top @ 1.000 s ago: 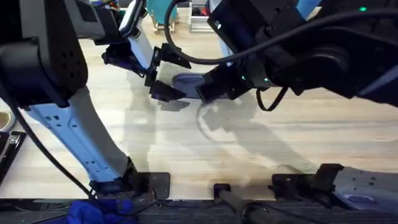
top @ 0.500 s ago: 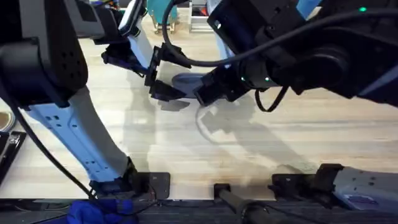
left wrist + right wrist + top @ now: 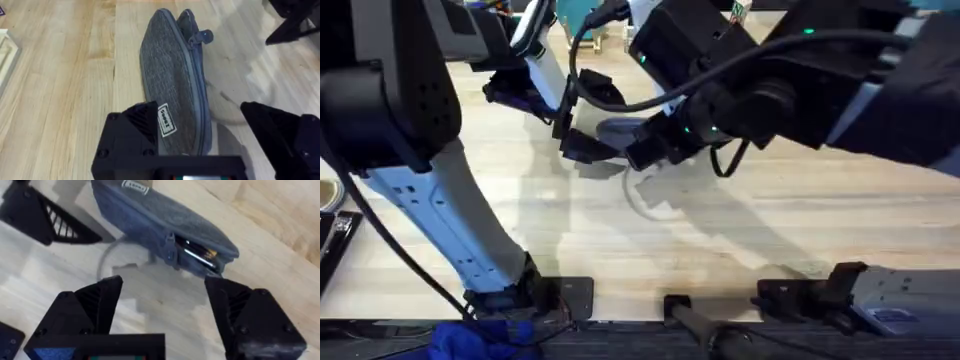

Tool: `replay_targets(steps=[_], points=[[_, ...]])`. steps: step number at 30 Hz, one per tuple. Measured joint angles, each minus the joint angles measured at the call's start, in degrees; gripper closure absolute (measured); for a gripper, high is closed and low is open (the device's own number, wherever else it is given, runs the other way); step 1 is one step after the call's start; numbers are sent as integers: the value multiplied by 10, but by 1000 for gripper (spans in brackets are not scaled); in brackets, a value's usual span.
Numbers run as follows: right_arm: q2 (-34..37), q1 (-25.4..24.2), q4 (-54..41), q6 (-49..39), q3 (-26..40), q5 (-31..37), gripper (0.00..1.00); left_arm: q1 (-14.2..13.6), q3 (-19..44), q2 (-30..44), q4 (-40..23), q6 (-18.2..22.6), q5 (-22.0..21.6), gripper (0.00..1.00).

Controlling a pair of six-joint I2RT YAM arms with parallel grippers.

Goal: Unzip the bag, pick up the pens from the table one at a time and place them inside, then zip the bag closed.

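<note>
The blue-grey bag [image 3: 620, 130] lies on the wooden table [image 3: 770, 230], between the two grippers. In the left wrist view the bag [image 3: 170, 85] runs lengthwise away from the camera, with its zipper pull [image 3: 202, 37] at the far end. My left gripper [image 3: 200, 140] is open and straddles the bag's near end. In the right wrist view that far end of the bag [image 3: 155, 215] gapes open by the zipper pull [image 3: 170, 255], and dark pens [image 3: 200, 257] show inside. My right gripper [image 3: 165, 305] hangs open just short of that end, holding nothing.
A pale wooden edge [image 3: 5, 50] lies on the table off to the bag's side. The right arm's bulky links [image 3: 790, 90] hang over the table's middle and right. Bare planks stretch between the bag and the arm bases.
The right arm has swung left, bringing its gripper slightly closer to the bag's open end. The left gripper and the bag have stayed put.
</note>
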Motion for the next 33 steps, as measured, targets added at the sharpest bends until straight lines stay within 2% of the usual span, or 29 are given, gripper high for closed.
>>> replay_targets(steps=[12, 33], points=[[59, 0, 38, 17, 0, 22, 5, 0, 0, 0, 0, 0, 0, 5], [71, 0, 55, 21, 0, 37, 18, 0, 0, 0, 0, 0, 0, 6]])
